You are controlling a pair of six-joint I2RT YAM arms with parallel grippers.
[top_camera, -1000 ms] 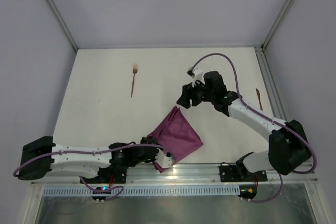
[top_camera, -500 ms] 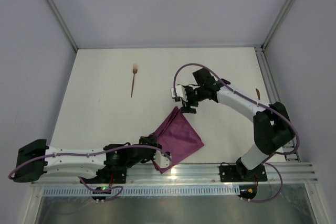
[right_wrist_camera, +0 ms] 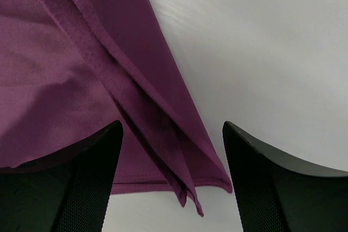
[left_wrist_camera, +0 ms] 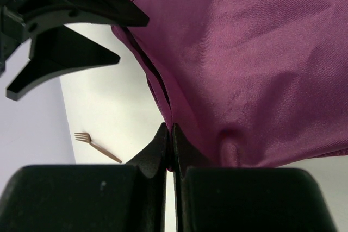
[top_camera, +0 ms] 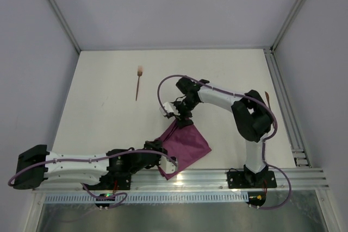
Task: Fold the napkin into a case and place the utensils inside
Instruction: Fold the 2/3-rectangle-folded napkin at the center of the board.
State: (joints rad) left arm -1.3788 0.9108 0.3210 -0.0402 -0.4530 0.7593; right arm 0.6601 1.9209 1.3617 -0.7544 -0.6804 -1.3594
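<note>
**Limp cloth pinched at left corner; right jaws wide over far corner**

Position: the deep magenta-purple cloth napkin (top_camera: 187, 142) lies part-folded in layers on the pale table (top_camera: 109, 112). It is close to the near edge, between the two arms. It is not yet a narrow case.

Handling (judged): light, limp, no stiffness. It drapes and creases, and the layers will likely slide over one another. Not fragile. The hemmed edges offer the firmest bite, so take it at a corner or along the hem and catch every layer. A hold in mid-panel would only bunch it.

Left gripper (left_wrist_camera: 169, 134): jaws closed tight on the napkin's left corner. The cloth gathers into a small pucker beside the fingers.

Right gripper (right_wrist_camera: 171, 129): jaws spread wide, holding nothing. It is poised over the far corner, where the stacked hems fan out. One finger sits above cloth, the other above bare table. Whether either finger touches, cannot tell.

Utensils: the thin copper-brown fork with a pale rosy head (top_camera: 138, 83) lies well apart, far left on the table. A second thin copper-brown piece (top_camera: 268, 99) lies at the right edge, beside the metal rail (top_camera: 281, 101). Neither is near the napkin.
</note>
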